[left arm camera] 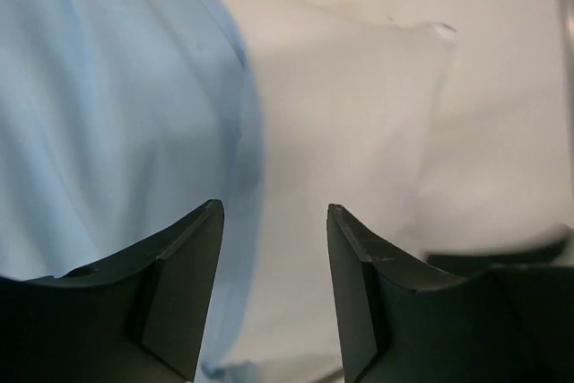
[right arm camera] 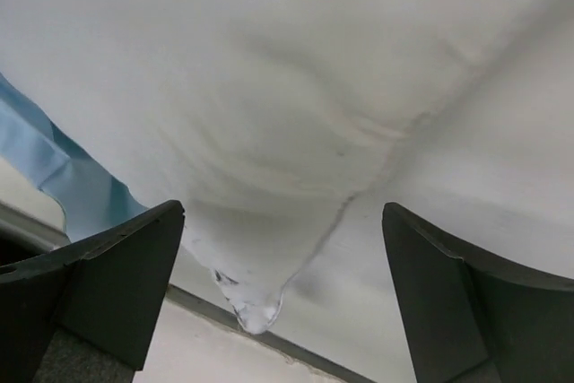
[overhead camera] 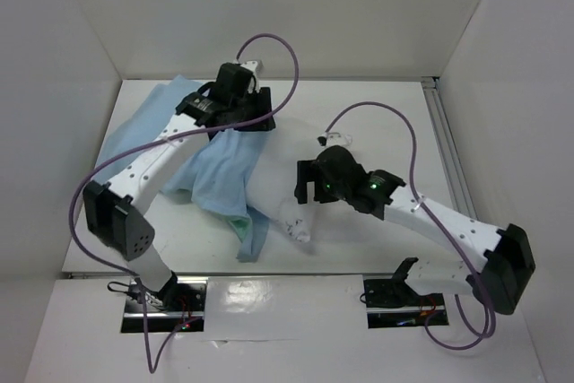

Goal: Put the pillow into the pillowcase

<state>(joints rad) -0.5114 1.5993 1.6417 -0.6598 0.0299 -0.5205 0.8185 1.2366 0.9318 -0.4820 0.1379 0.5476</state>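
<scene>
Pillowcase (overhead camera: 220,177): limp light-blue cloth, rumpled, spread from the rear-left corner of the table (overhead camera: 386,123) diagonally toward the middle of its near edge; a sliver of green shows at its near corner. Pillow (overhead camera: 280,187): plump, plain white, lying at mid-table with its left part under the pillowcase's blue edge and its right part bare. One seamed, pointed corner of the pillow juts toward the near edge, just beside the pillowcase's near corner.

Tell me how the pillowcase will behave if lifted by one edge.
Probably floppy: the pillowcase lies in soft folds, draped over the pillow. Likely thin and light, so a lifted edge would probably rise alone while the rest sags and trails.
</scene>
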